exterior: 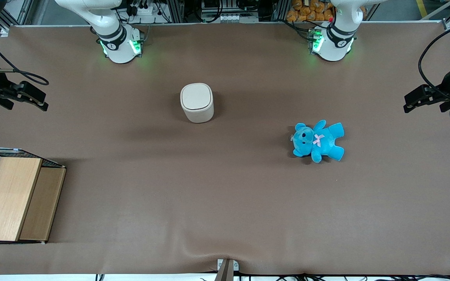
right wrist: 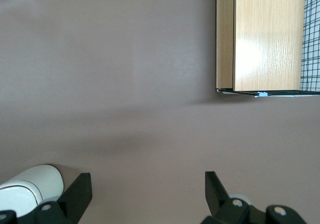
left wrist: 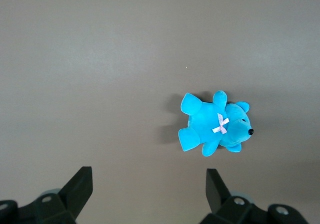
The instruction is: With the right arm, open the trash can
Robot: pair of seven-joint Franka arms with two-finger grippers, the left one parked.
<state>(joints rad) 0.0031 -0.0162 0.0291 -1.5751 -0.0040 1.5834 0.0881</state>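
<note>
Well apart from the trash can (exterior: 197, 102), open claw (right wrist: 145, 194) hovers.

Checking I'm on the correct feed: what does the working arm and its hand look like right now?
The right arm is glossy white with a dark band near its base, where green lights glow. Its hand is black and angular, with a thin black cable looping over it; it sits at the working arm's end of the table, well clear of the trash can, fingers open.
</note>
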